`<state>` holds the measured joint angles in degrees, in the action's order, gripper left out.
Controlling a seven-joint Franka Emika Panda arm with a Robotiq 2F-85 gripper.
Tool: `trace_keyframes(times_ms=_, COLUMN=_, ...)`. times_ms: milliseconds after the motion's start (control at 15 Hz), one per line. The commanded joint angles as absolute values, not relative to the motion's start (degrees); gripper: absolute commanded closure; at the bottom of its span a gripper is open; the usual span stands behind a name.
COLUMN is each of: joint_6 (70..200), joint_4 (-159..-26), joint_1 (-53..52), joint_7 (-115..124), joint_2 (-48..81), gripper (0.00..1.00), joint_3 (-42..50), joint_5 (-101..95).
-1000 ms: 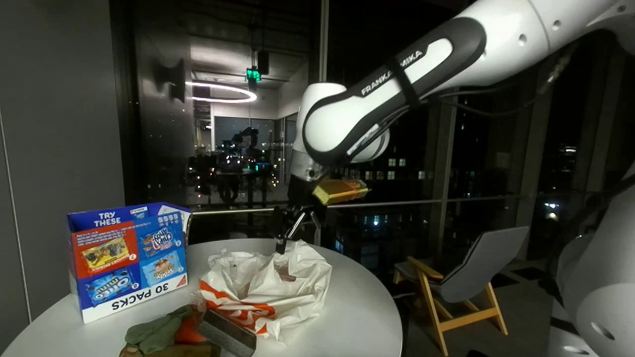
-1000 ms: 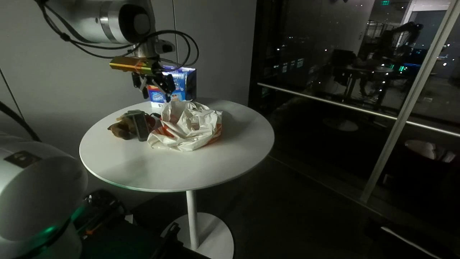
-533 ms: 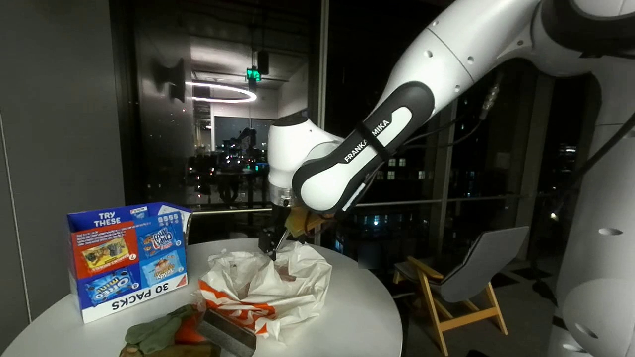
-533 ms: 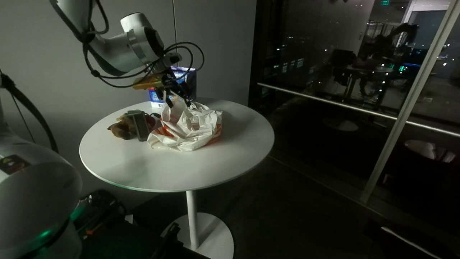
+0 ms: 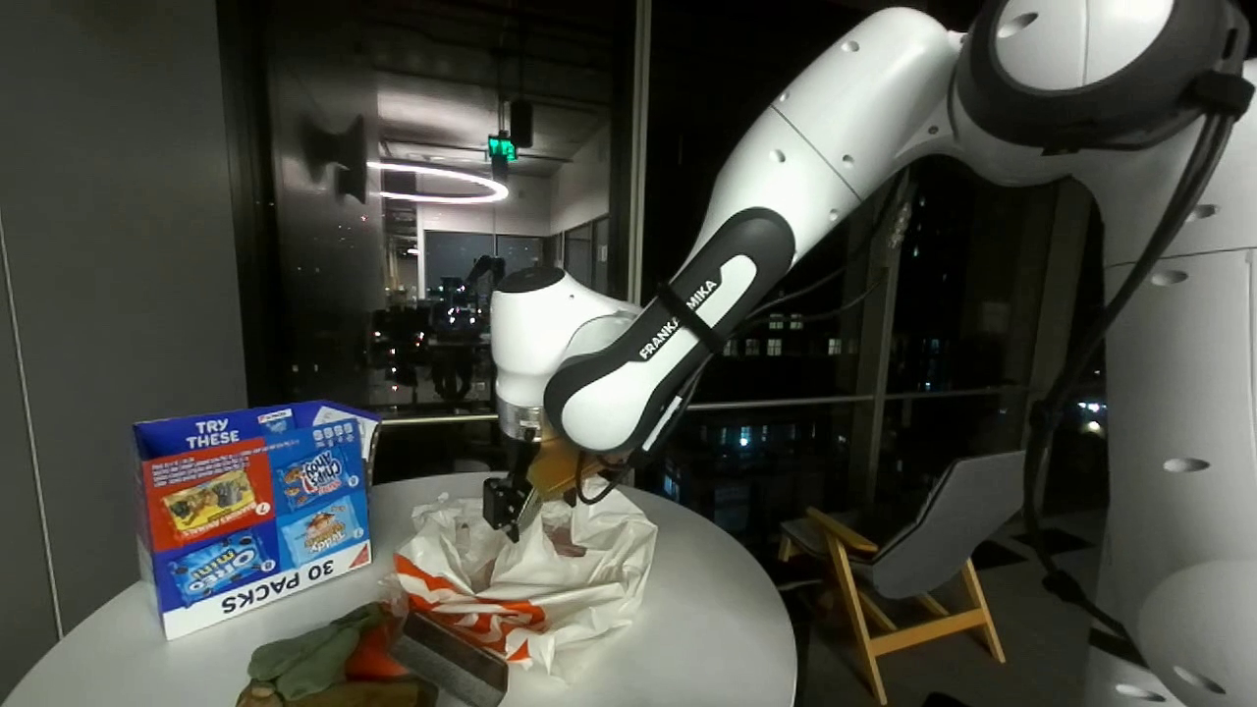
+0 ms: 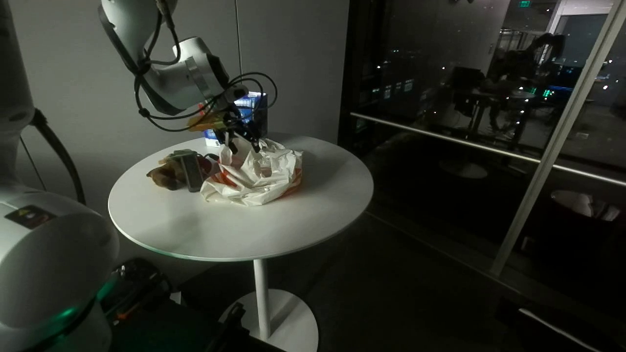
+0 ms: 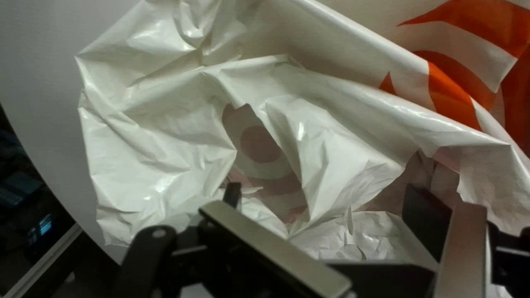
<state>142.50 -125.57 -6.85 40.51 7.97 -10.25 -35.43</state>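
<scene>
One glossy, crumpled plastic bag (image 7: 323, 140) lies below the wide-spread tool (image 7: 330, 207).

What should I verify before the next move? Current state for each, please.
1. Pincer jaws apart: ok, wide open.
2. Nothing gripped: ok, nothing clamped in the wrist view.
3. White plastic bag resting on the table: ok.
4. Bag lying flat: not ok, crumpled.
5. Pincer clear of the bag: cannot tell, contact isn't readable.
6. Snack box clear of the pincer: ok, a gap shows in an exterior view.
</scene>
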Motion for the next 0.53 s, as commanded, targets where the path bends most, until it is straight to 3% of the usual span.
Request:
trace_keyframes(times_ms=0, joint_6=141.9, joint_4=-120.4, joint_1=-10.2, joint_7=45.6, joint_2=12.4, gripper=0.00, joint_3=-6.7, joint_5=-39.4)
trace_keyframes(times_ms=400, joint_6=141.5, joint_4=-117.4, joint_1=-12.1, joint_7=49.2, joint_2=15.6, gripper=0.00, joint_3=-3.1, joint_5=-44.2)
trace_keyframes(times_ms=467, joint_6=141.5, joint_4=-117.2, joint_1=-12.0, joint_7=48.9, joint_2=15.8, gripper=0.25, joint_3=-2.9, joint_5=-43.6)
